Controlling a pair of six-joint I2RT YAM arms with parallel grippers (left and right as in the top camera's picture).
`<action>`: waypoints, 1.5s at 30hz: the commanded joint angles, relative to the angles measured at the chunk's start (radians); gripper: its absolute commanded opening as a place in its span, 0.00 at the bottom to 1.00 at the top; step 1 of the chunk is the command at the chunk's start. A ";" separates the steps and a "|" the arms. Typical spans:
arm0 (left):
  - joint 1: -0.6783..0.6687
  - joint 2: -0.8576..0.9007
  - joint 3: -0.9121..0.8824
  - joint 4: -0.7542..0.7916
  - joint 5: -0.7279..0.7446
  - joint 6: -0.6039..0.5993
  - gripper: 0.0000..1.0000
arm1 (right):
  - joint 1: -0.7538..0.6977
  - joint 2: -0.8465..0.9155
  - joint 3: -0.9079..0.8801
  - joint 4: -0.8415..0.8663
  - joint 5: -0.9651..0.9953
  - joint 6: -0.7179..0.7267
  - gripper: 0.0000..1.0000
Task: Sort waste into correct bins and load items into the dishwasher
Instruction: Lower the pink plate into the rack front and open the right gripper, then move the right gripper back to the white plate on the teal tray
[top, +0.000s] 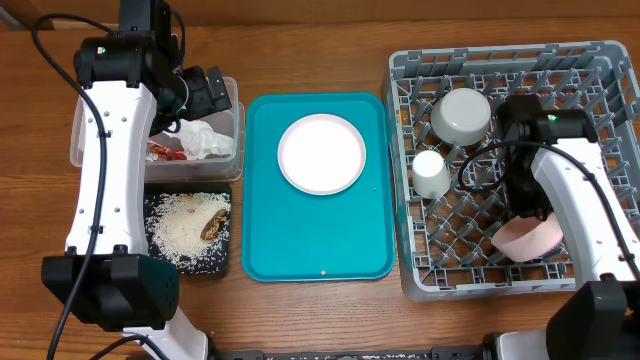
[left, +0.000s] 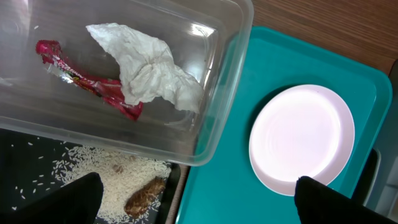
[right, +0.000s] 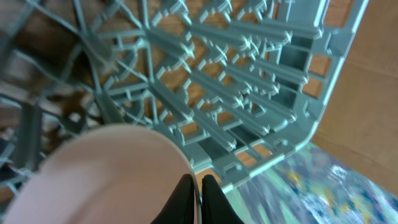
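My left gripper (top: 205, 90) hovers open and empty over the clear tub (top: 236, 112); its fingers show wide apart in the left wrist view (left: 199, 205). The tub holds the red wrapper (left: 81, 79) and the white napkin (left: 152, 68). The black tray (top: 148, 232) holds rice (left: 93, 180) and a brown chunk (left: 144, 196). The pink plate (top: 320, 152) lies on the teal tray (top: 265, 220). My right gripper (right: 199, 193) is shut on the rim of the pink bowl (top: 530, 240), held tilted in the grey dish rack (top: 400, 200). The whitish bowl (top: 460, 115) and white cup (top: 430, 173) sit in the rack.
The teal tray lies between the two bins on the left and the rack on the right. The rack's upright pegs (right: 249, 93) surround the pink bowl. A black cable (top: 480, 160) loops over the rack near the cup.
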 joint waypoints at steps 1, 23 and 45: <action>0.000 -0.006 -0.002 -0.002 -0.012 -0.011 1.00 | 0.001 0.013 -0.003 0.060 -0.069 0.026 0.05; 0.000 -0.006 -0.002 -0.002 -0.012 -0.011 1.00 | 0.001 0.013 0.071 0.312 -0.352 0.035 0.50; 0.000 -0.006 -0.002 -0.002 -0.012 -0.011 1.00 | 0.058 0.018 0.280 0.380 -1.182 0.193 0.86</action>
